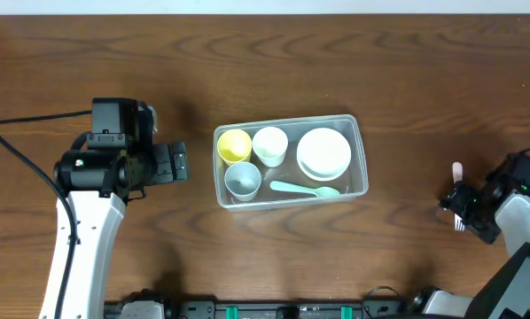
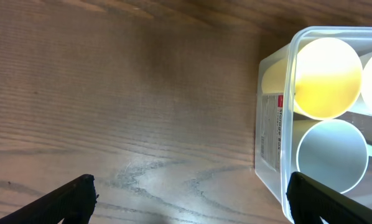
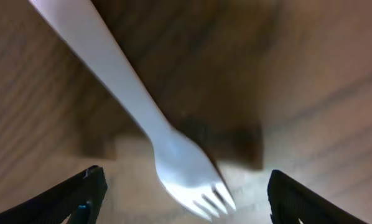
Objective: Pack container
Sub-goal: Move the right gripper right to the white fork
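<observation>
The container (image 1: 362,168) is sitting mid-desk (image 1: 336,62), long side running from one arm to the other, and you are working with both arms outside it. Inside it, a yellow cup (image 1: 235,144) is standing in the far corner at the left-arm end. A white cup (image 1: 269,144) is standing just beside that, and a grey-blue cup (image 1: 242,180) is filling the near corner of the same end. A white bowl (image 1: 324,152) is taking up the right-arm end, and a green spoon (image 1: 302,188) is lying along the near wall, between the grey-blue cup and that end. Your left hand (image 2: 191,186) is hovering near the container's left-arm end, facing it, with its fingers (image 2: 74,199) spread wide and nothing between them. Your right hand (image 3: 185,180) is hanging well apart from the container's other end. Its fingers (image 3: 301,199) are parted too, and a white fork (image 3: 142,112) is lying between them with neither finger touching it. That view is blurring, so you cannot tell whether the fork is resting flat on the desk.
</observation>
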`<action>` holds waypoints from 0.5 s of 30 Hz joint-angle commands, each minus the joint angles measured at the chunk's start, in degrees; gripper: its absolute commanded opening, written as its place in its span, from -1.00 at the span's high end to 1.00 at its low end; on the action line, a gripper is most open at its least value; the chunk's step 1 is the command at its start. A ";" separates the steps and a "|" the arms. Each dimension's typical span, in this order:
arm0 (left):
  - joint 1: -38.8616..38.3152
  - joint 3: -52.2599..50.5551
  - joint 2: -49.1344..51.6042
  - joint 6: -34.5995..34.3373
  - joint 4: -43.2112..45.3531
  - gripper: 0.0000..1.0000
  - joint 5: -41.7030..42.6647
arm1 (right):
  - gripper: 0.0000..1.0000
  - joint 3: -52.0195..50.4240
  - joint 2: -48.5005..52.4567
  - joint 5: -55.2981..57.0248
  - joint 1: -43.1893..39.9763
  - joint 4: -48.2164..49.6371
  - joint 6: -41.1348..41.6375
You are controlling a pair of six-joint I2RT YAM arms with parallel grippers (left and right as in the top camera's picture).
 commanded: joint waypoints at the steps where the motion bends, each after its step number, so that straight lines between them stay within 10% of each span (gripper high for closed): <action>1: 0.09 0.04 -0.20 -0.52 -0.09 -0.96 0.61 | -0.67 -2.25 0.15 -0.22 -0.33 2.86 -0.39; 11: 0.09 0.04 -0.20 -0.50 -0.07 -0.96 0.61 | -0.60 -3.93 4.09 -0.33 -0.31 4.94 -0.39; 15: 0.09 0.04 -0.20 -0.50 -0.07 -0.96 0.61 | -0.23 -3.91 4.42 -1.62 -0.31 4.96 -0.39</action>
